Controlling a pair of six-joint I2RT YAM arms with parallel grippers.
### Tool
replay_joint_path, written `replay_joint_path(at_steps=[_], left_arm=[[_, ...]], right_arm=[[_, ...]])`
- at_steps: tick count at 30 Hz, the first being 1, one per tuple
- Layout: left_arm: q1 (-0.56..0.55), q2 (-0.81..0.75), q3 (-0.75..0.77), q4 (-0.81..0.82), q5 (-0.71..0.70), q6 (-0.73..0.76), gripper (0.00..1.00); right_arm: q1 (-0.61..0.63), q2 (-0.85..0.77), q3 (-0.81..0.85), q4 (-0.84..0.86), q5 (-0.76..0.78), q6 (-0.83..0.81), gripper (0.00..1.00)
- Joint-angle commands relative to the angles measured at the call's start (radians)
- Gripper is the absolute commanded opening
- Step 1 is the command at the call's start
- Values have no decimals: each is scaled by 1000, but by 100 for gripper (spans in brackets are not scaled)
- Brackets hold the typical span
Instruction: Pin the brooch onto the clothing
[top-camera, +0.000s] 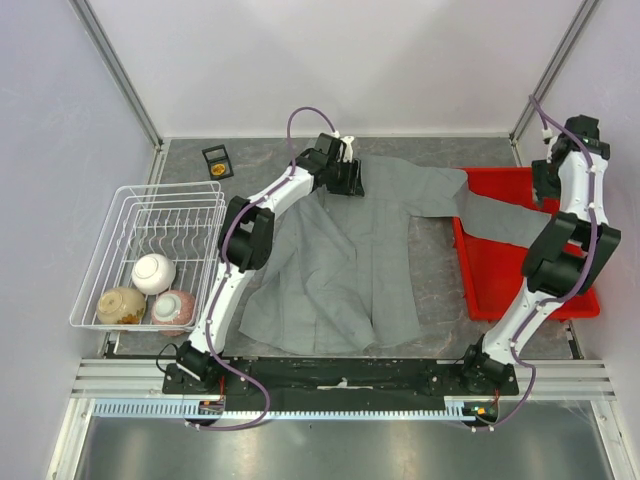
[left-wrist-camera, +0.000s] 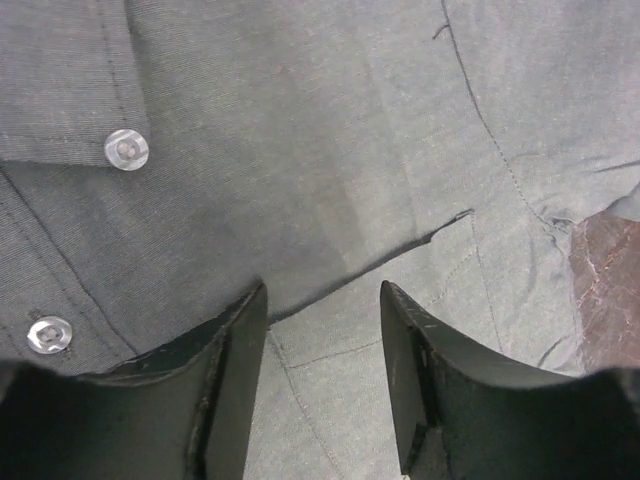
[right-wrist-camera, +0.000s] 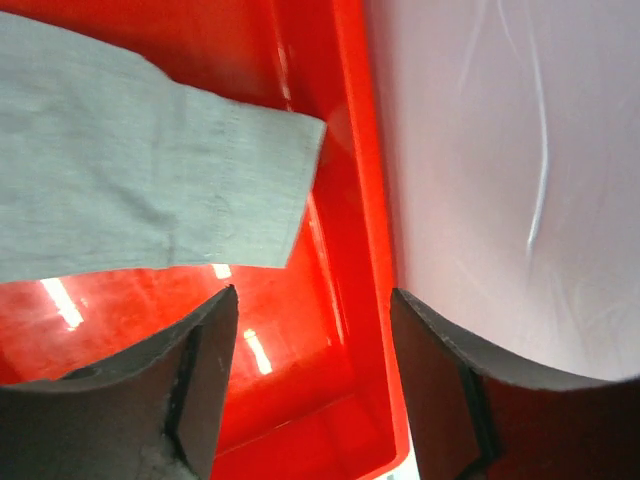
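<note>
Left pincer (left-wrist-camera: 322, 295): jaws apart, nothing between them. Hovers low over the shirt (left-wrist-camera: 330, 150) near its collar end. Cannot tell if the fingers (left-wrist-camera: 225, 380) touch the cloth. Just past the tips a pocket edge runs slantwise. Two pale buttons (left-wrist-camera: 127, 149) sit to the left along the placket.

Right pincer (right-wrist-camera: 313, 295): jaws apart, empty. Hangs over the red tray (right-wrist-camera: 300, 400), with the sleeve (right-wrist-camera: 130, 190) cuff just beyond the tips and a pale wall on its right.

Shirt: lies flat, front up. Long axis runs far-to-near, collar toward the far wall, hem toward the arm bases. One sleeve stretches out sideways to the right and ends inside the tray.

Brooch (top-camera: 217, 170): well apart from both pincers, at the far-left corner of the worktop (top-camera: 430, 260). It sits in a small black case (top-camera: 217, 155), beyond the rack (top-camera: 165, 205). Too small to tell which way it faces.

Worktop: grey, mottled. Pale walls (top-camera: 350, 60) on three sides, metal posts at the far corners. The rack is white wire, at the left edge, with three bowls (top-camera: 154, 272) in its near end.

Left arm (top-camera: 240, 235): stretched long, slanting from its base up to the collar. Right arm (top-camera: 565, 260): folded, elbow raised, wrist bent down over the tray's far end.
</note>
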Motion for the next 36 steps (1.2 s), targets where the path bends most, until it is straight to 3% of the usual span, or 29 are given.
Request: replay_joint_path(at_steps=[1, 4, 6, 9, 10, 14, 19, 21, 25, 28, 36], left_arm=[[1, -27, 0, 4, 68, -5, 61], [2, -177, -93, 32, 111, 70, 71], [9, -273, -163, 47, 135, 140, 85], [36, -486, -363, 73, 233, 225, 87], [53, -542, -498, 82, 311, 253, 87], [67, -878, -820, 53, 419, 502, 86], [43, -1167, -1170, -56, 578, 799, 82], [-9, -1270, -1239, -54, 556, 903, 82], [-244, -1278, -1304, -62, 452, 1009, 82], [-351, -1212, -1286, -41, 424, 1036, 83], [-476, -1079, -1293, 127, 391, 1048, 83]], right_arm=[[73, -89, 81, -83, -85, 3, 77], [117, -138, 100, -117, -210, 0, 97], [150, -177, 88, -120, -278, 12, 98], [222, -230, 19, -122, -448, 47, 98], [261, -242, -9, -117, -542, 54, 98], [364, -302, -226, -36, -677, 101, 96], [525, -322, -429, 74, -709, 159, 89], [565, -310, -495, 125, -714, 176, 86], [662, -264, -563, 176, -711, 216, 79], [715, -241, -612, 199, -695, 238, 73], [815, -195, -679, 341, -628, 304, 67]])
